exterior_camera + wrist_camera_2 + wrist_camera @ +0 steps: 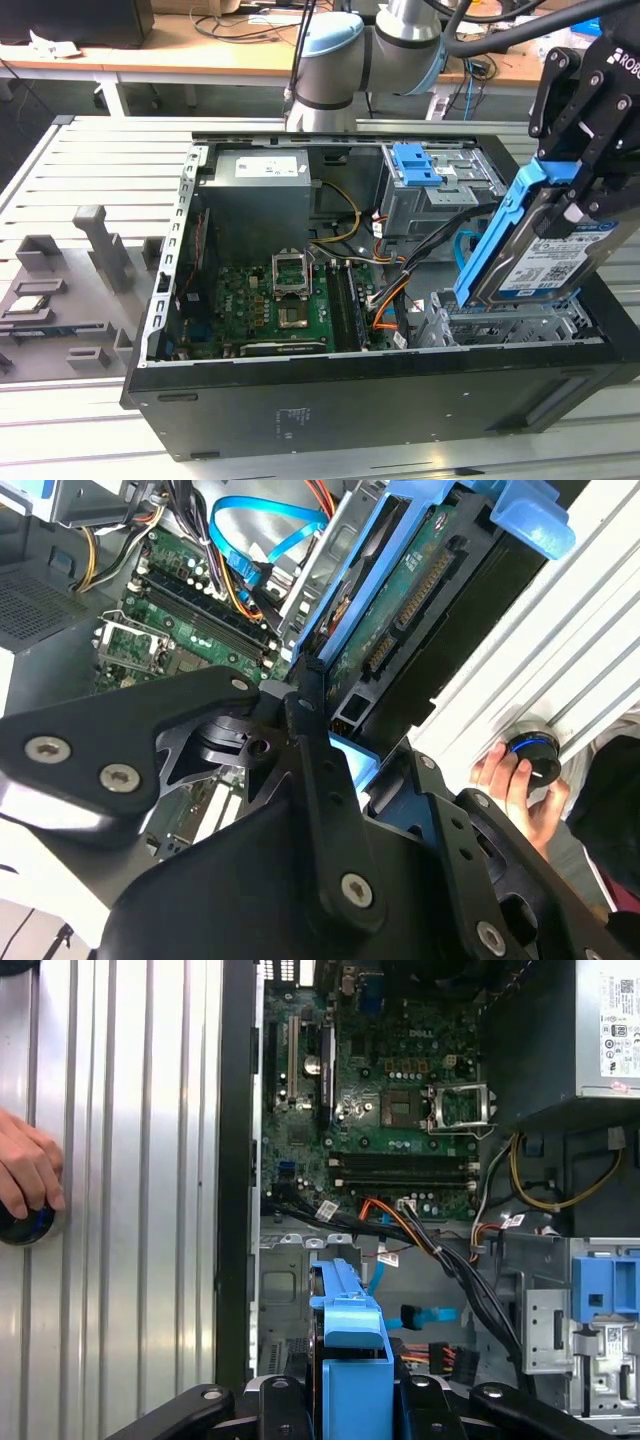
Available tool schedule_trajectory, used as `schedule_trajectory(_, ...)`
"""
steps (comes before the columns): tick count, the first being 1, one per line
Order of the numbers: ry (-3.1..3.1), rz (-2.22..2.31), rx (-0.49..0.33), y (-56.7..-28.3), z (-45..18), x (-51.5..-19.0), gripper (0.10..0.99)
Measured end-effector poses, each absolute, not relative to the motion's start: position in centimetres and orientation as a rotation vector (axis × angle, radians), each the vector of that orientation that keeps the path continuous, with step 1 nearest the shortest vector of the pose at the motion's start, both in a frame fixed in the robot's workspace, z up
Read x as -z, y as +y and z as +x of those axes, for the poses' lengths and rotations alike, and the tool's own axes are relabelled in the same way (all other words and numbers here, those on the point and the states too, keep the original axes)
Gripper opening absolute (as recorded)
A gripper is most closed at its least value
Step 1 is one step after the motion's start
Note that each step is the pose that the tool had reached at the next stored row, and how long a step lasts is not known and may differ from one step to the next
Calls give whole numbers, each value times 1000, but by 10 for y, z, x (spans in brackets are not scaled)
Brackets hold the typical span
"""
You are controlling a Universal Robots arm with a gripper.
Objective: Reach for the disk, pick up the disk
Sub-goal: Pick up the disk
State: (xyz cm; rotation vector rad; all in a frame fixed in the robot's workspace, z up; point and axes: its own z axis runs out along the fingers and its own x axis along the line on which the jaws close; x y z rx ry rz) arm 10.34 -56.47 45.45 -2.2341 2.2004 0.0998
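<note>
**Even indoor light, some glare on metal**

We see bright, diffuse light from above. The slatted metal table (90,170) shines pale, and in the first wrist view it carries streaky glare. The open computer case (380,390) stays dark inside, with soft shadows. In the second wrist view we find the black gripper (330,750) close up and slightly soft, and the table there nearly washes out.

The arm (340,50) reaches over — its gripper (580,150) hangs downward, jaws clamped on the blue drive caddy.
</note>
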Motion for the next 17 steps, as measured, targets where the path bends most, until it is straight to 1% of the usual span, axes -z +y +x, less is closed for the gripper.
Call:
schedule_trajectory(10, 2200, -2234, -100, -557, 97, -448, 369)
schedule_trajectory(17, 2200, -2234, -100, -557, 97, -448, 369)
